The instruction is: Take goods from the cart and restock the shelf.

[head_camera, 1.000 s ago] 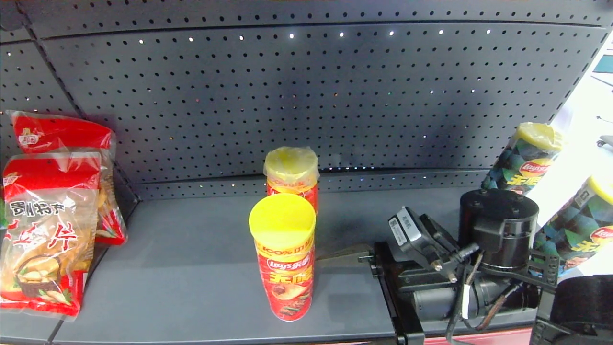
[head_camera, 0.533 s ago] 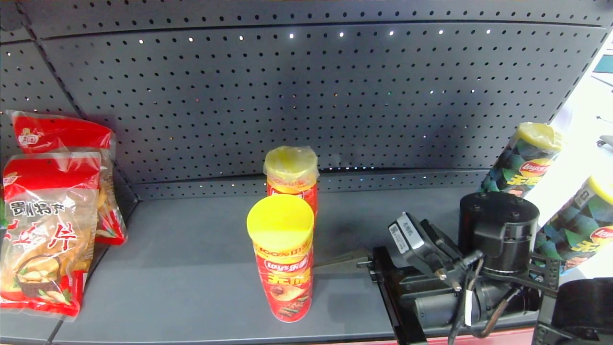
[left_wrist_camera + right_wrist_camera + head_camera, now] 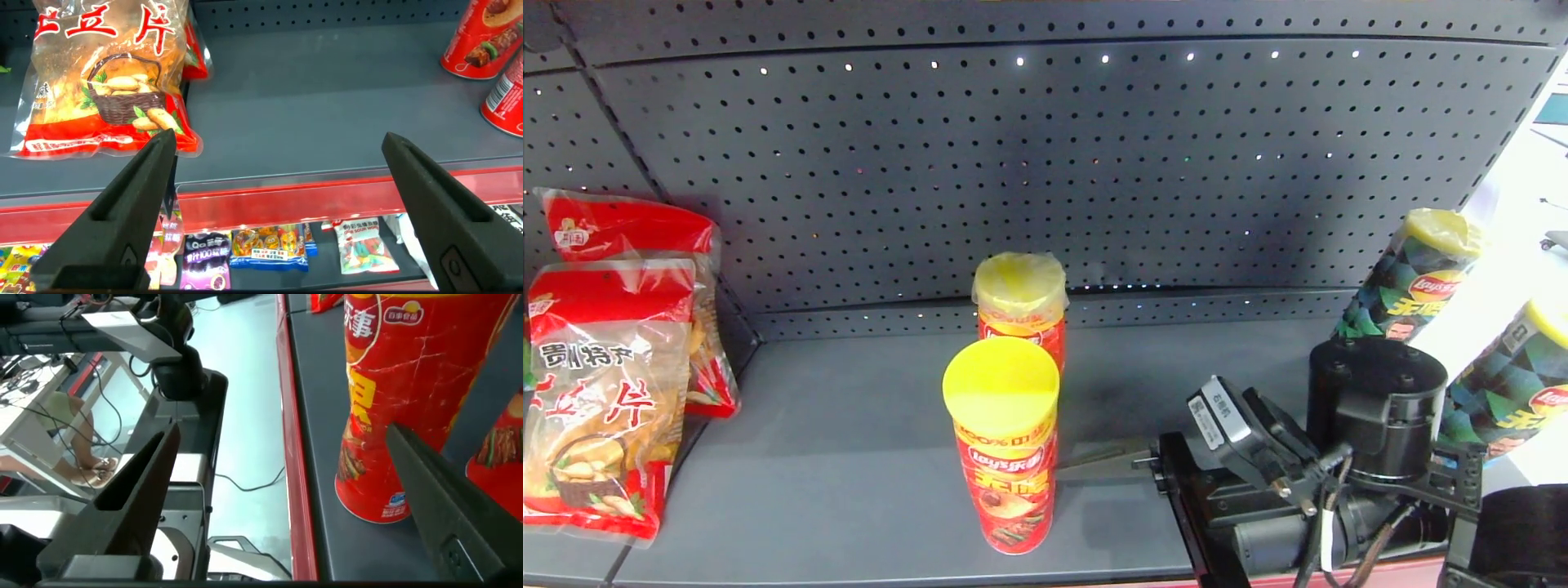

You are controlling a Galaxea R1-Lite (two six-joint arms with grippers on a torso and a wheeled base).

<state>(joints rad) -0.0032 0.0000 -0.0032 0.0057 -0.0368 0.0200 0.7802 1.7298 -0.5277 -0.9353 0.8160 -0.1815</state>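
- The front red can (image 3: 1005, 457) is seen upright on the shelf (image 3: 849, 457), lower centre of the head frame, with its yellow lid up.
- A second red can (image 3: 1019, 306) is lined up just behind it. A front-to-back row is judged to be intended, labels facing out.
- The right tool (image 3: 282, 433) is spread wide and nothing is held. It is kept low at shelf level, just beside the front can, lower right of the head frame. No contact can be made out.
- The front can is judged as already set down, with the grip let go.
- The left tool (image 3: 278, 139) is also spread wide and empty. It is held before the shelf's red front strip (image 3: 327, 184).
- Snack bags (image 3: 596, 392) are propped at the left edge of the head frame.
- Two dark-patterned cans (image 3: 1421, 269) are seen at the right edge, bases hidden by the arm.
- The shelf surface is grey metal, flat and smooth. A perforated back panel (image 3: 1045, 163) is set behind it.
- Small packets (image 3: 270, 245) are seen on a lower level. A pale floor (image 3: 245, 392) is seen beyond the shelf edge.
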